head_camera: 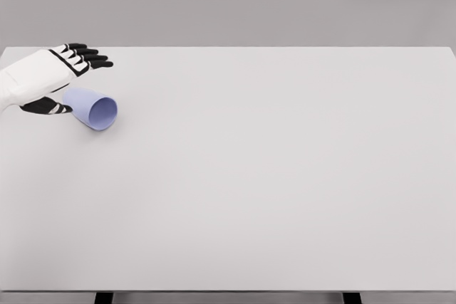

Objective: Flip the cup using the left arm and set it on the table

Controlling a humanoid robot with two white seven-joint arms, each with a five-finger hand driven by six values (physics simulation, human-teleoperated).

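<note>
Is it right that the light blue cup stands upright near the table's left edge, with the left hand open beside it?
Not quite. The head view shows the cup lying on its side, mouth toward the lower right, not upright. The rest holds: it is near the left edge of the table, with the left hand open beside it.

Surface [271,176]: pale grey, smooth, matt, no grain or gloss; the material cannot be told from this render. Cup [92,108], upper left of the frame: lavender, smooth, matt, probably plastic. Left robot hand [50,76], upper left: smooth white shell panels with a hard, plastic look; fingers [89,55] black and matt.
</note>
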